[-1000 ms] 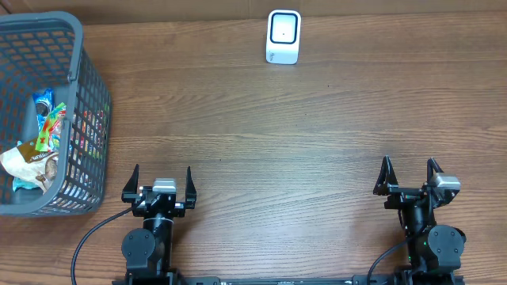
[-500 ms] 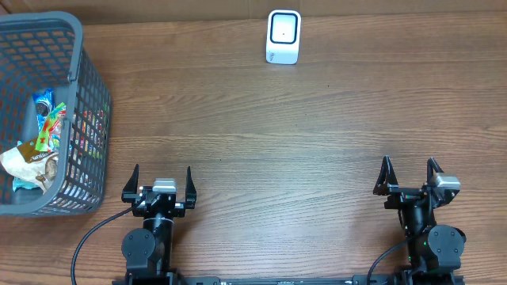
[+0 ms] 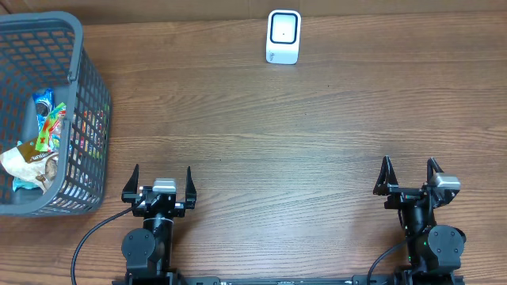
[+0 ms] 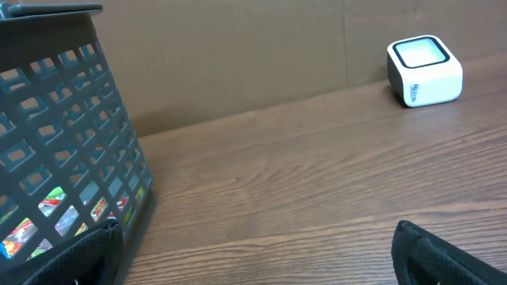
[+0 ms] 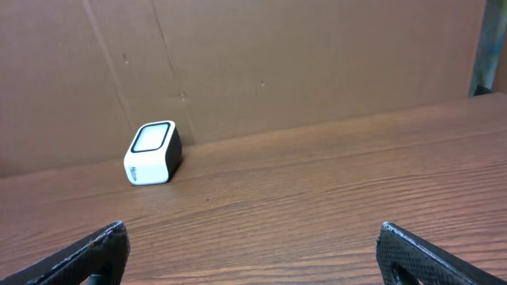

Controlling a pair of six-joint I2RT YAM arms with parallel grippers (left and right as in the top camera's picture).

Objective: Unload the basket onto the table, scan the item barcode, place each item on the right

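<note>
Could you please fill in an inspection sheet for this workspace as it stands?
Surface: wooden table, bare in the middle.
Job's things: white scanner at the far edge; grey basket at the left, holding snack packets.
Clutter: nothing seen.
Grippers: left gripper and right gripper both open, empty, at the near edge.
Cables: a black cable beside each arm's base.
Surroundings: cardboard wall behind the table.
</note>
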